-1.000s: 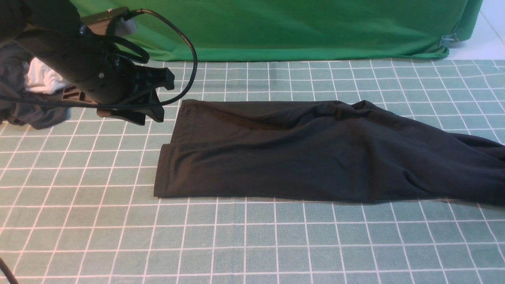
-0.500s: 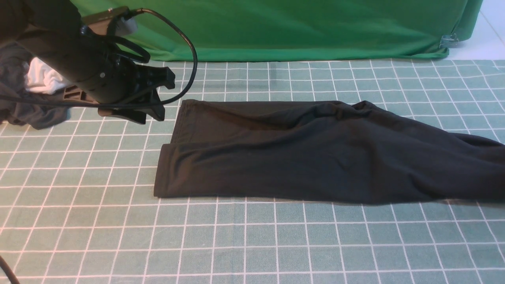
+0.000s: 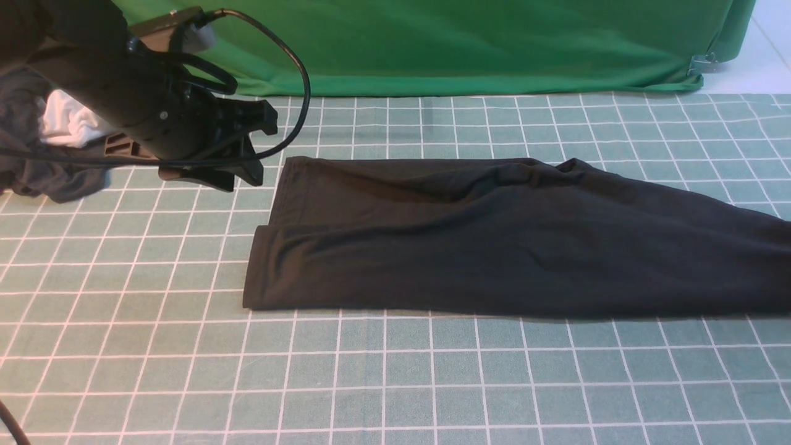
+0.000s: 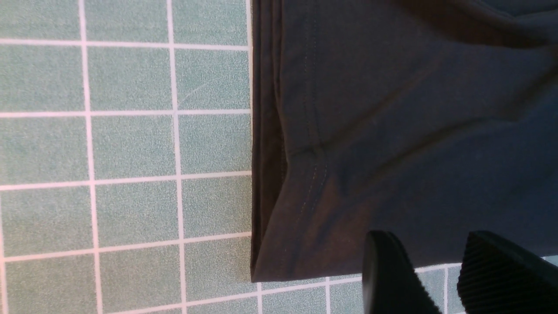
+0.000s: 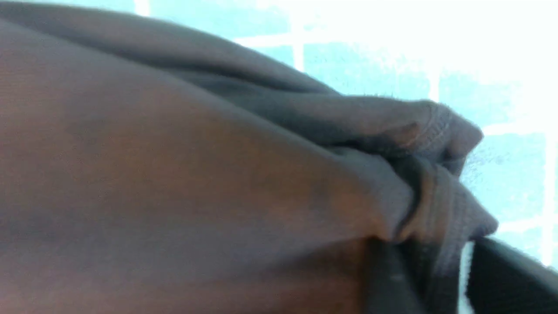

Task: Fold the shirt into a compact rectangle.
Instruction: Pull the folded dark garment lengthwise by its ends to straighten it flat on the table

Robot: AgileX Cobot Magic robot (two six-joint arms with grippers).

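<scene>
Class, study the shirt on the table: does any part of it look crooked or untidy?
Yes. The shirt lies unevenly: a raised, wavy wrinkle crosses its upper middle, and its two layers do not line up at the left end, where the near one sticks out further.

There is one black shirt (image 3: pixel 494 247), one dark garment (image 3: pixel 62 176), one white cloth (image 3: pixel 71 120), one green curtain (image 3: pixel 432 49) and one checked tablecloth (image 3: pixel 408 371). There are two grippers: one left gripper (image 4: pixel 429 237), one right gripper (image 5: pixel 429 244).
</scene>
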